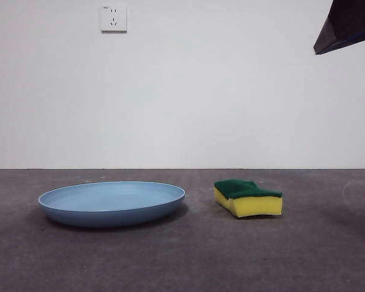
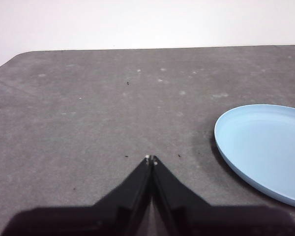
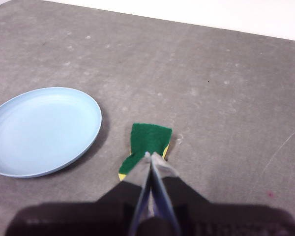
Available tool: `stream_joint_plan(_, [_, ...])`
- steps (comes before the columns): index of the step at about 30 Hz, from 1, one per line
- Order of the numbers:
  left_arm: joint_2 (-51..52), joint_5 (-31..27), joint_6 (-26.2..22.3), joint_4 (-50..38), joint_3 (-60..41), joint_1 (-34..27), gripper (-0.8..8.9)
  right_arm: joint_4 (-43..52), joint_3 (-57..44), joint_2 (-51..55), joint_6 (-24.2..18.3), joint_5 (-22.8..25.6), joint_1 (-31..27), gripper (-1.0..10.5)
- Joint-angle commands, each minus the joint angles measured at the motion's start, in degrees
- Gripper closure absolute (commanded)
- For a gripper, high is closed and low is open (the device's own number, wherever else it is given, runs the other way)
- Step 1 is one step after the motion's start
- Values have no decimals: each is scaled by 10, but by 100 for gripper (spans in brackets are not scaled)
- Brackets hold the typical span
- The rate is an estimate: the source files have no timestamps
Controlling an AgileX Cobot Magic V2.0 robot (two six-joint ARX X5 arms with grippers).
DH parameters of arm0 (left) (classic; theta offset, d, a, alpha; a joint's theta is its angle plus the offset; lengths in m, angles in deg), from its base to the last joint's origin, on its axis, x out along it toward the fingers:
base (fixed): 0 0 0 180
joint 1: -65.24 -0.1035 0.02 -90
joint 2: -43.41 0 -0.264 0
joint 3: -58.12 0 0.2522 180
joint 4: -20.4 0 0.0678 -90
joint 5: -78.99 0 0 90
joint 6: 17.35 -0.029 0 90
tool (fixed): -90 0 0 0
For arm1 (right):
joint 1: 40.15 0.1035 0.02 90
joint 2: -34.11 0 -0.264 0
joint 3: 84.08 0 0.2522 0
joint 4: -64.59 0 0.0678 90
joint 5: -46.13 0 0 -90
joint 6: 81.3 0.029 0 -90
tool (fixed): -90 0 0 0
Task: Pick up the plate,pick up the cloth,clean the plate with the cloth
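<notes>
The light-blue plate [image 1: 112, 202] lies flat on the dark grey table, left of centre in the front view. It also shows in the left wrist view [image 2: 265, 147] and the right wrist view [image 3: 42, 130]. The cloth, a yellow sponge with a green scouring top [image 1: 248, 197], lies on the table just right of the plate; in the right wrist view [image 3: 148, 140] it sits just beyond the gripper's tips. My right gripper [image 3: 151, 156] is shut and empty, held high above the sponge; its black tip shows at the front view's top right corner [image 1: 347, 24]. My left gripper [image 2: 151, 159] is shut and empty, off to the plate's side.
A white wall with a socket [image 1: 114, 18] stands behind the table. The table's rounded far corner [image 2: 19, 55] shows in the left wrist view. A faint curved scratch marks the table at the right [image 1: 353, 194].
</notes>
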Motion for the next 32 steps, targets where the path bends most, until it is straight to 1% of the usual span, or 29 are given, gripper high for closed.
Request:
stream_joint_plan(1, [2, -1, 3, -2, -8, -2, 816, 5, -2, 1, 5, 2, 0, 946])
stream_joint_plan(11, [2, -1, 3, -2, -8, -2, 816, 5, -2, 1, 5, 2, 0, 946])
stream_joint_plan(15, [2, -1, 3, -2, -8, -2, 816, 5, -2, 3, -1, 2, 0, 946])
stream_joint_plan(16, [2, -1, 3, -2, -8, -2, 816, 5, -2, 6, -10, 2, 0, 946])
stream_joint_plan(18, [2, -1, 3, -2, -8, -2, 816, 3, -2, 21, -43, 3, -12, 946])
stream_joint_plan(19, [2, -1, 3, -2, -8, -2, 816, 2, -2, 32, -56, -2, -27, 946])
stream_joint_plan(21, [2, -1, 3, -2, -8, -2, 816, -3, -3, 48, -62, -25, -62, 946])
stream_joint_plan(24, [2, -1, 3, -2, -8, -2, 816, -20, -6, 85, -62, -99, -146, 946])
stream_joint_plan(26, [2, -1, 3, -2, -8, -2, 816, -30, -12, 116, -64, -155, -212, 946])
stream_joint_plan(27, [2, -1, 3, -2, -8, -2, 816, -30, -16, 128, -68, -171, -236, 946])
stream_joint_plan(28, [2, -2, 3, -2, -8, -2, 816, -28, -24, 150, -77, -196, -276, 946])
stream_joint_plan(32, [2, -2, 3, -2, -8, -2, 816, -24, -58, 208, -96, -228, -361, 946])
